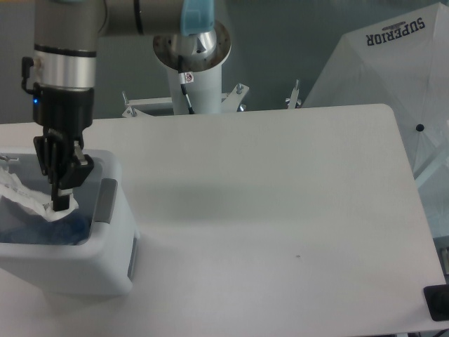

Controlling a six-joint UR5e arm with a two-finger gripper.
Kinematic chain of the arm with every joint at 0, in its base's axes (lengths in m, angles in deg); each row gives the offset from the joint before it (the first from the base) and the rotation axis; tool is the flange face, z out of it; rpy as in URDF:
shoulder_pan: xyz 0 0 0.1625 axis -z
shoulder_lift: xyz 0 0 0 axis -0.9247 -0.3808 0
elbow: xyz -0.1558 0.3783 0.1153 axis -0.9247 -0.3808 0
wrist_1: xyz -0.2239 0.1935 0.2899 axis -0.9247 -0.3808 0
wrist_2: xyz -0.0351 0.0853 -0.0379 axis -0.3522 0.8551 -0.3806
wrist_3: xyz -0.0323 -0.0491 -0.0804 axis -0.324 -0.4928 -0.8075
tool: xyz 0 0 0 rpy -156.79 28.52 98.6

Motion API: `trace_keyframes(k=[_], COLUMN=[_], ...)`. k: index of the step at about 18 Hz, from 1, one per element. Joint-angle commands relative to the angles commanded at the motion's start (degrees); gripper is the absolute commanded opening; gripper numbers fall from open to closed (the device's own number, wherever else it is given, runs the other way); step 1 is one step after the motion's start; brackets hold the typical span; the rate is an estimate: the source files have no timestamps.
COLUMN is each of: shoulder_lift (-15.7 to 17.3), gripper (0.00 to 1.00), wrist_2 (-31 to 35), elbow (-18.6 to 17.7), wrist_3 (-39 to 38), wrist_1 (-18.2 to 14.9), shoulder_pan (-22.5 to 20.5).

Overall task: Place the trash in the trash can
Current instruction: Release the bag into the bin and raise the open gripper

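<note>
The trash can (70, 270), a boxy white bin with a grey side panel (105, 201), stands at the table's left front. My gripper (60, 202) reaches down into its opening, fingers close together and shut on the crumpled white plastic bag (22, 196). The bag hangs to the left of the fingertips, inside the bin's rim. At the bottom of the bin lies something bluish and clear (66, 226); it is too blurred to tell whether it is the bottle.
The arm's white base column (193, 63) rises behind the table's far edge. A white fabric canopy with printed lettering (389, 70) stands past the table's right rear corner. A small black object (436, 303) sits off the front right corner.
</note>
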Motion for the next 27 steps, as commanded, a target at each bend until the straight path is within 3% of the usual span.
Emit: trace_keyframes(k=[2, 5, 6, 7, 8, 9, 12, 15, 22, 25, 27], shoulder_lift=[-0.17, -0.09, 0.17, 0.35, 0.53, 0.53, 1.31, 2.63, 1.24, 0.09, -0.96], gripper=[0.0, 0.13, 0.32, 0.68, 0.88, 1.0, 1.0, 1.0, 1.0, 1.0, 1.0], wrist_2=[0.0, 0.0, -0.09, -0.09, -0.09, 0.0, -0.09, -0.52, -11.15, -10.9, -11.07], elbow=[-0.62, -1.24, -1.32, -1.24, -0.89, -0.28, -0.53, -0.62, 6.58, 11.22, 12.12], wrist_3=[0.0, -1.22, -2.71, -3.51, -3.69, -4.21, -8.16, -12.72, -14.68, -14.32, -14.16], wrist_1=[-0.09, -0.17, -0.17, -0.17, -0.17, -0.17, -0.26, -0.17, -0.26, -0.87, -1.14], shoulder_pan=[0.53, 0.7, 0.62, 0.62, 0.53, 0.44, -0.87, -5.16, -19.14, -21.7, -23.37])
